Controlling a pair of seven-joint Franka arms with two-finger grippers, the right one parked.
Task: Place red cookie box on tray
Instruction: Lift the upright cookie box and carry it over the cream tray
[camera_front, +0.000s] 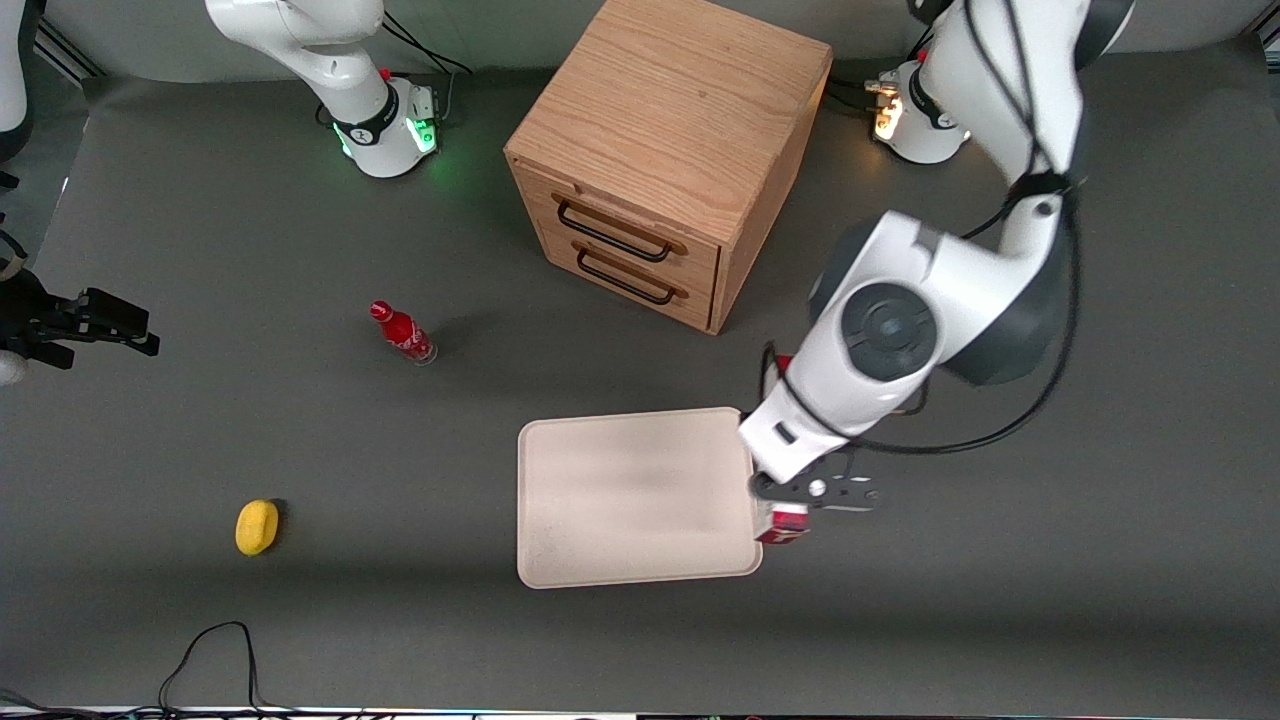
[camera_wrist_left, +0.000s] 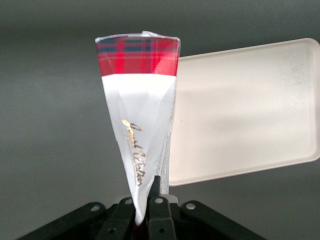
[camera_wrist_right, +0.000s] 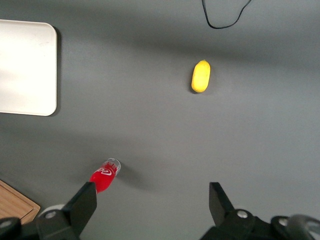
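The gripper (camera_wrist_left: 145, 212) is clamped on the red cookie box (camera_wrist_left: 138, 107), held above the tabletop (camera_front: 1000, 600) at the tray's (camera_front: 620, 560) edge toward the working arm. The box shows red tartan, a white panel and gold cursive writing that I cannot read.

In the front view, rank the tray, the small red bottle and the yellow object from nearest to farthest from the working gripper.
The gripper, shut on the red cookie box, hangs at the tray's edge.
1. Tray: right beside the gripper.
2. Red bottle: farther toward the parked arm's end, farther from the camera than the tray.
3. Yellow object: farthest, toward the parked arm's end.
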